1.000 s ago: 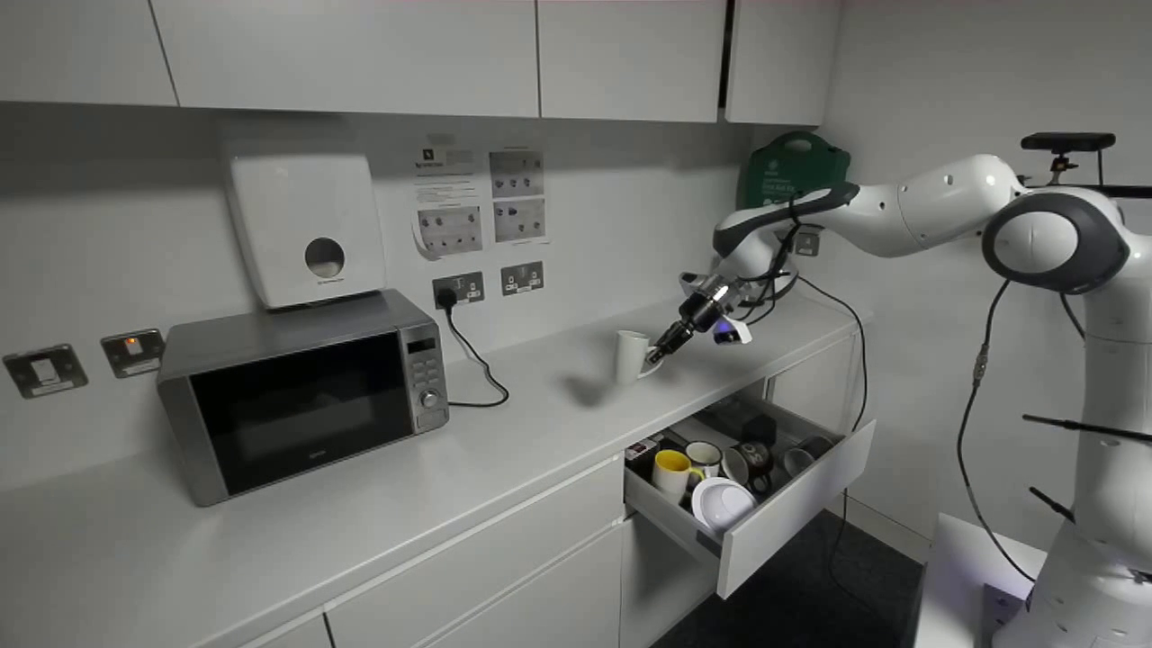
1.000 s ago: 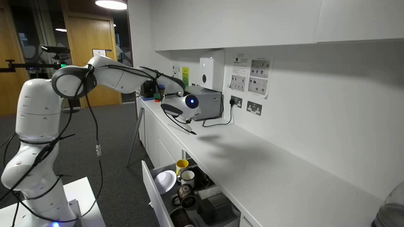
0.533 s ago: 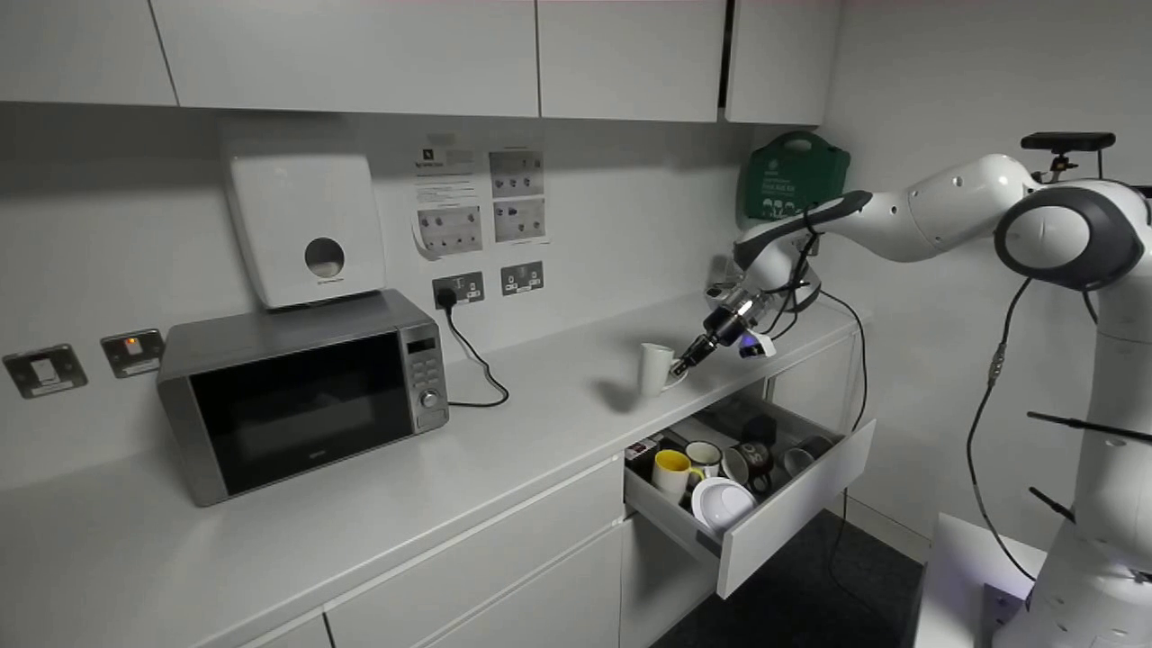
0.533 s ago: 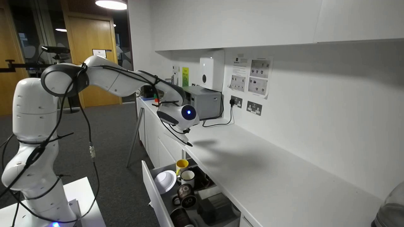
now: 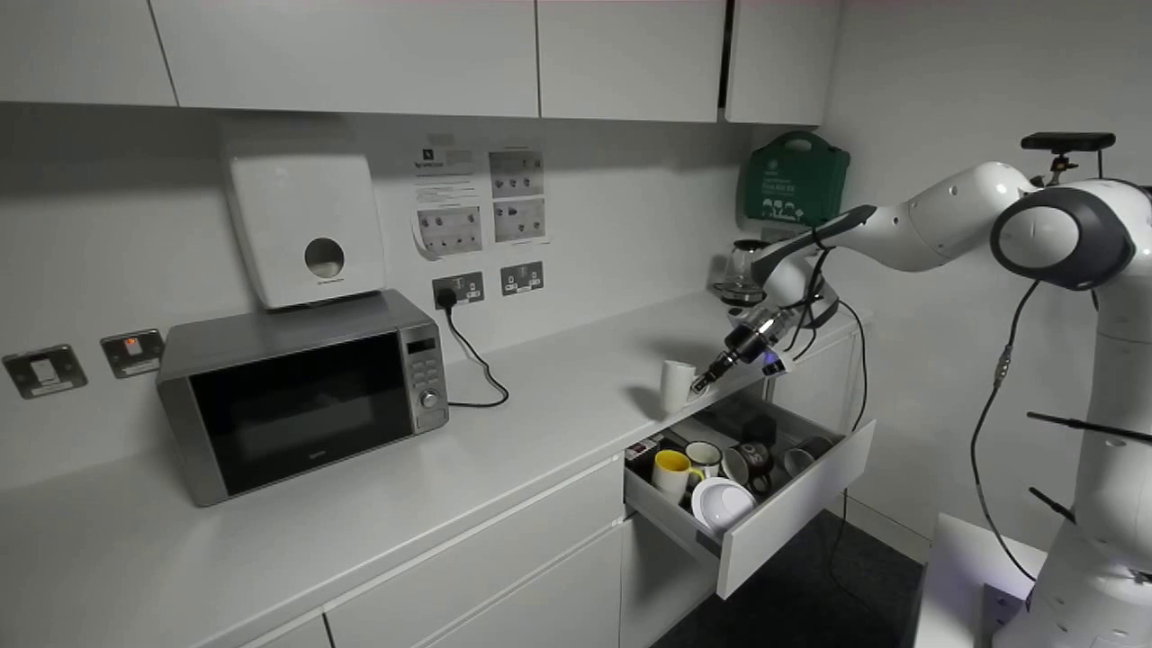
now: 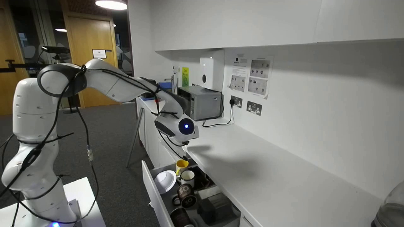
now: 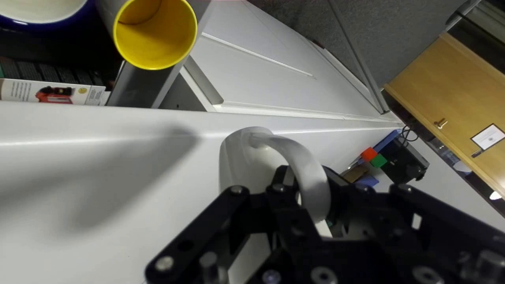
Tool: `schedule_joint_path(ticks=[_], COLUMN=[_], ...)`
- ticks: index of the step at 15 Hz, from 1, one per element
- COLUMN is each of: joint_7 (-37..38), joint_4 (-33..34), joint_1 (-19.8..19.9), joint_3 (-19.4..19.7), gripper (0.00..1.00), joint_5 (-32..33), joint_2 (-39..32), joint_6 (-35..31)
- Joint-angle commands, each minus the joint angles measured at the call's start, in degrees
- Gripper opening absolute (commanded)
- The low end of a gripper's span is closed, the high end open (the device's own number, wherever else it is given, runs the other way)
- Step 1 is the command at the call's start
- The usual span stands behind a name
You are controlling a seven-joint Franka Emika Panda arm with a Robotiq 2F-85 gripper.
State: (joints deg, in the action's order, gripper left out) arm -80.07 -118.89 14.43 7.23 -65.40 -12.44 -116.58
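Gripper [image 5: 699, 386] clamped on its handle [image 7: 312, 175], I now have the white mug [image 5: 677, 389] nearer the front of the counter [image 5: 540, 396] and the open drawer [image 5: 792, 513] than a second ago, long axis close to upright, handle pointing toward the arm [image 5: 954, 216].

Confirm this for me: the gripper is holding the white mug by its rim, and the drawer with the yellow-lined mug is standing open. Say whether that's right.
Not quite: the wrist view shows the gripper holding the white mug by its handle, not its rim. The drawer with the yellow-lined mug is standing open, as you say.
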Motion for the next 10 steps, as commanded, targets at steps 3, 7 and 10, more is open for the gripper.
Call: schedule_joint_path(ticks=[3, 7, 10], joint_7=[-1.5, -1.6, -1.7], joint_4=[-3.2, -4.7, -5.8], joint_1=[0.0, 0.4, 0.8], joint_3=[2.0, 3.1, 4.0], gripper=[0.03, 0.03, 0.03], joint_5=[-2.6, -2.9, -2.9], joint_2=[1.7, 1.6, 1.4], joint_6=[-0.5, -0.7, -0.8])
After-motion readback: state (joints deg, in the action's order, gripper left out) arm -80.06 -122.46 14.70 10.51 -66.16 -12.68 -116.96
